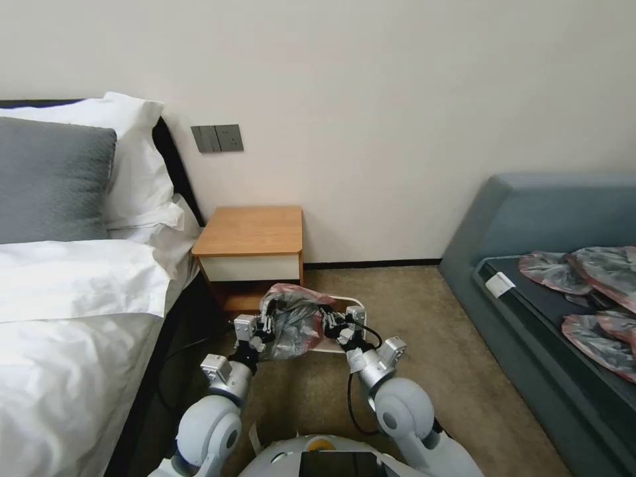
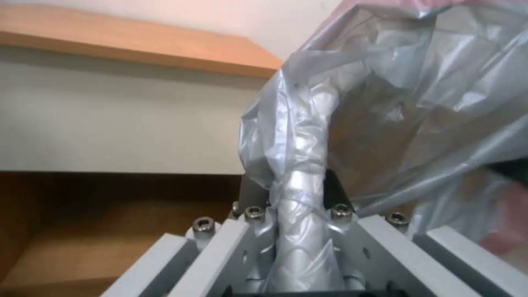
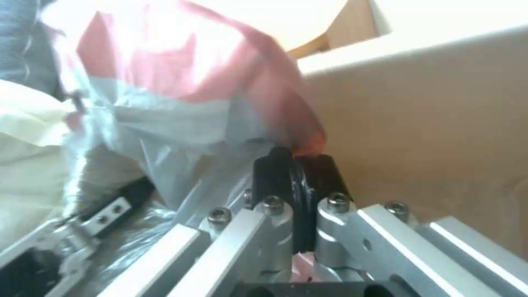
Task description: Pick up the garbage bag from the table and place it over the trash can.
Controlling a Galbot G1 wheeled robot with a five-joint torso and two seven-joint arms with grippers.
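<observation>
Both sets of jaws are pinched shut on the garbage bag [image 1: 291, 321], holding it stretched between them above the trash can [image 1: 334, 331].

The left gripper [image 1: 265, 326] has a bunched, twisted fold of grey plastic clamped between its jaws, seen close up in the left wrist view as a tight rope of film [image 2: 302, 214] running down between the fingers. The right gripper [image 1: 329, 322] nips the bag's pinkish-red rim [image 3: 297, 136] between its black pads [image 3: 275, 173]. The bag hangs crumpled between the two grippers, its mouth partly open, covering most of the cream-white trash can on the carpet. Just behind stands the nightstand [image 1: 250, 232], its orange-brown top bare, set against the wall beside the bed [image 1: 73, 318].
</observation>
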